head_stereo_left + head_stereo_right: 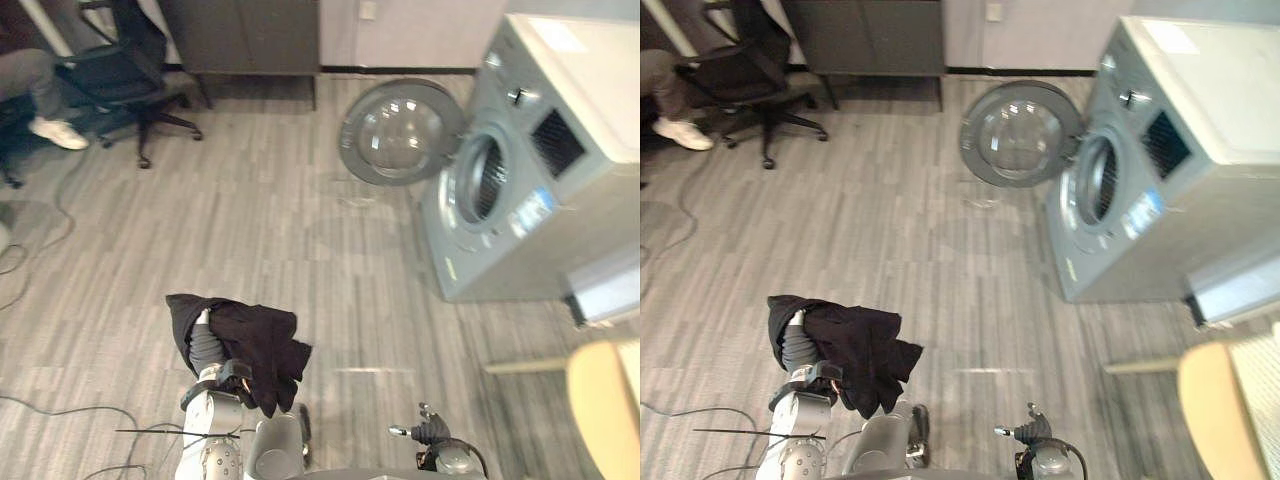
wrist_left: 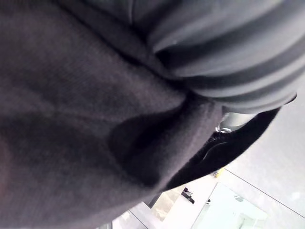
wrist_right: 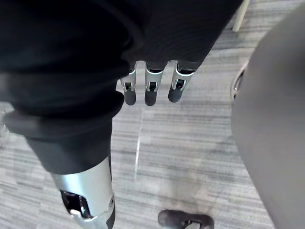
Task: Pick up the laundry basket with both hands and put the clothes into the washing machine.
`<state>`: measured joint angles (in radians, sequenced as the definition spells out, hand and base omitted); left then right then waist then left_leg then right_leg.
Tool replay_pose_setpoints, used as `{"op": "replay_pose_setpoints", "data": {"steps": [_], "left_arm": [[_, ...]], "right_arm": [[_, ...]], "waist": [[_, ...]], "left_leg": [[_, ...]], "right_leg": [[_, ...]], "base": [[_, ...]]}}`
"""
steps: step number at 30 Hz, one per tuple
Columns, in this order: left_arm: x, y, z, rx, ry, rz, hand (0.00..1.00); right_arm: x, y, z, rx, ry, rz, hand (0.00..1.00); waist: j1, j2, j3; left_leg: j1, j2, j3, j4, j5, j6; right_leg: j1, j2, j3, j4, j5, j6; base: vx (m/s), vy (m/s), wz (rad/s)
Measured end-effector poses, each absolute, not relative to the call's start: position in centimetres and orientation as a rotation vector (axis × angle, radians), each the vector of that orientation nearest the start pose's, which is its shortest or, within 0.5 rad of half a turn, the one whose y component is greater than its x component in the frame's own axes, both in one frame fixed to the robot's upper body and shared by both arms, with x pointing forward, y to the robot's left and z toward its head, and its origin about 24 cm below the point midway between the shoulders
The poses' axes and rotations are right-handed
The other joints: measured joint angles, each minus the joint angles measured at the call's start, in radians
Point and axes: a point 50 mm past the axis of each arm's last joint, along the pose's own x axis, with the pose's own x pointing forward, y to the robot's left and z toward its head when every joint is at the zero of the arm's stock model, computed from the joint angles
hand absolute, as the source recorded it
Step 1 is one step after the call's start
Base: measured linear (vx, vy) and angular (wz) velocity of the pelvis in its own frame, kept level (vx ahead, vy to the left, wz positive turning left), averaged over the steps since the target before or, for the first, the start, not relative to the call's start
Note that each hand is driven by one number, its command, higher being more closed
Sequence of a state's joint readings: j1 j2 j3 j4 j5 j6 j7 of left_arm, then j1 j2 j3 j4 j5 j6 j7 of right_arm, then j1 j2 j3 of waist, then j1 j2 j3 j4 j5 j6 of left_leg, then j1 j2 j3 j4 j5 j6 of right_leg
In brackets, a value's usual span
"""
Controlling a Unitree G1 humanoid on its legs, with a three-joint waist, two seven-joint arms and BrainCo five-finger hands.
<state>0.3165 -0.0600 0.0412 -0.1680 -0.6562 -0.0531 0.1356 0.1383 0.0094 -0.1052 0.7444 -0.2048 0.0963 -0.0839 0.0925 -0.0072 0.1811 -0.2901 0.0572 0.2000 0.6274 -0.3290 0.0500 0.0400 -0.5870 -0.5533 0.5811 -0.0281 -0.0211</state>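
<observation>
Washing machine (image 1: 590, 200) stands at the right with its round door (image 1: 400, 130) open, well apart from the black clothes (image 1: 255, 345) draped over the raised left hand (image 1: 205, 350), whose grip cannot be told, while the right hand (image 1: 432, 432) holds its fingers (image 3: 149, 90) straight and empty.

Bare wood-look floor (image 1: 300, 250) lies open from the near edge across to the washer (image 1: 560, 180) at the right. The washer's round door (image 1: 400, 132) stands wide open, jutting out over the floor to the left of the drum mouth (image 1: 480, 180), which is uncovered and dark inside. A tan piece of furniture (image 1: 605, 405) crowds the near right corner, close to the washer's front. Far left, well apart, are an office chair (image 1: 125, 70) and a seated person's leg (image 1: 40, 90). A dark cabinet (image 1: 240, 35) lines the back wall.
</observation>
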Motion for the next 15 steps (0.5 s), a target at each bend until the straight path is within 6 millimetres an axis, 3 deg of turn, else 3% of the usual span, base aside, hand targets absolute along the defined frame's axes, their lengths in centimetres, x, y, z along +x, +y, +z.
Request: {"op": "replay_pose_setpoints", "data": {"steps": [1, 2, 3, 5, 6, 9, 10, 11, 12, 13, 14, 15], "left_arm": [[18.7, 17.5, 1.3, -0.688, 0.082, 0.32, 1.0], [18.6, 17.7, 1.3, -0.667, 0.086, 0.314, 1.0], [18.3, 18.1, 1.4, -0.641, 0.085, 0.312, 1.0], [18.4, 18.1, 1.8, -0.62, 0.075, 0.294, 1.0], [18.4, 18.0, 1.8, -0.62, 0.074, 0.288, 1.0], [18.7, 16.8, 1.5, -0.631, 0.101, 0.246, 1.0], [19.1, 16.4, 1.3, -0.635, 0.112, 0.23, 1.0], [19.6, 16.1, 1.1, -0.633, 0.124, 0.218, 1.0], [19.7, 16.0, 0.9, -0.625, 0.133, 0.216, 1.0], [19.6, 16.0, 0.6, -0.614, 0.15, 0.216, 1.0], [19.7, 15.7, 0.4, -0.625, 0.159, 0.218, 1.0], [19.7, 15.3, 0.3, -0.642, 0.164, 0.221, 1.0]], "right_arm": [[12.9, -17.6, -13.8, -0.176, 0.963, -0.132, 0.0], [13.4, -17.3, -13.6, -0.171, 0.941, -0.127, 0.0], [13.7, -16.8, -13.4, -0.158, 0.921, -0.121, 0.0], [13.9, -16.3, -13.1, -0.14, 0.899, -0.123, 0.0], [14.0, -16.3, -13.0, -0.134, 0.891, -0.126, 0.0], [14.4, -16.4, -12.6, -0.132, 0.863, -0.134, 0.0], [14.7, -16.4, -12.5, -0.132, 0.856, -0.133, 0.0], [14.7, -16.4, -12.5, -0.133, 0.86, -0.131, 0.0], [14.6, -16.4, -12.6, -0.134, 0.866, -0.129, 0.0], [14.1, -16.3, -12.8, -0.132, 0.885, -0.128, 0.0], [14.3, -16.8, -12.7, -0.146, 0.874, -0.135, 0.0], [14.5, -17.4, -12.4, -0.164, 0.857, -0.142, 0.0]], "waist": [[-0.001, 0.011, 0.007], [-0.004, 0.018, 0.01], [-0.019, 0.021, 0.011], [-0.042, 0.003, 0.001], [-0.049, -0.001, -0.001], [-0.074, -0.005, -0.002], [-0.081, -0.005, -0.002], [-0.081, -0.011, -0.005], [-0.082, -0.016, -0.008], [-0.085, -0.044, -0.022], [-0.092, -0.021, -0.016], [-0.108, 0.024, -0.006]], "left_leg": [[0.031, -0.003, -0.008, -0.007, -0.01, 0.005], [0.1, -0.008, -0.017, -0.054, -0.015, 0.012], [0.173, -0.017, -0.028, -0.125, -0.003, 0.013], [0.25, -0.043, -0.051, -0.225, 0.018, 0.011], [0.269, -0.048, -0.053, -0.246, 0.02, 0.008], [0.35, -0.074, -0.061, -0.33, 0.013, -0.005], [0.383, -0.073, -0.059, -0.359, 0.007, -0.016], [0.415, -0.073, -0.054, -0.385, -0.008, -0.039], [0.432, -0.072, -0.047, -0.39, -0.018, -0.057], [0.479, -0.07, -0.019, -0.355, -0.047, -0.102], [0.475, -0.035, -0.008, -0.29, -0.069, -0.108], [0.381, 0.061, 0.034, 0.011, -0.038, -0.121]], "right_leg": [[-0.036, 0.003, 0.065, 0.102, -0.022, -0.044], [-0.124, 0.06, 0.188, 0.303, -0.091, -0.021], [-0.195, 0.133, 0.234, 0.425, -0.14, 0.029], [-0.277, 0.216, 0.199, 0.457, -0.199, 0.058], [-0.304, 0.233, 0.174, 0.438, -0.213, 0.057], [-0.417, 0.281, 0.023, 0.246, -0.252, 0.048], [-0.431, 0.293, -0.059, 0.136, -0.24, 0.028], [-0.43, 0.308, -0.134, 0.032, -0.206, -0.016], [-0.428, 0.323, -0.158, -0.009, -0.182, -0.042], [-0.4, 0.36, -0.176, -0.088, -0.114, -0.146], [-0.377, 0.383, -0.179, -0.087, -0.114, -0.194], [-0.3, 0.465, -0.202, -0.132, -0.146, -0.177]], "base": [[0.36, 0.377, 0.36], [0.4, 0.343, 0.24], [0.32, 0.239, 0.29], [0.35, 0.169, 0.43], [0.45, 0.108, 0.41], [0.35, 0.041, 0.23], [0.55, 0.01, 0.29], [0.48, -0.016, 0.25], [0.7, -0.091, 0.12], [0.62, -0.115, 0.04], [0.75, -0.12, -0.06], [0.47, -0.097, -0.14]]}}
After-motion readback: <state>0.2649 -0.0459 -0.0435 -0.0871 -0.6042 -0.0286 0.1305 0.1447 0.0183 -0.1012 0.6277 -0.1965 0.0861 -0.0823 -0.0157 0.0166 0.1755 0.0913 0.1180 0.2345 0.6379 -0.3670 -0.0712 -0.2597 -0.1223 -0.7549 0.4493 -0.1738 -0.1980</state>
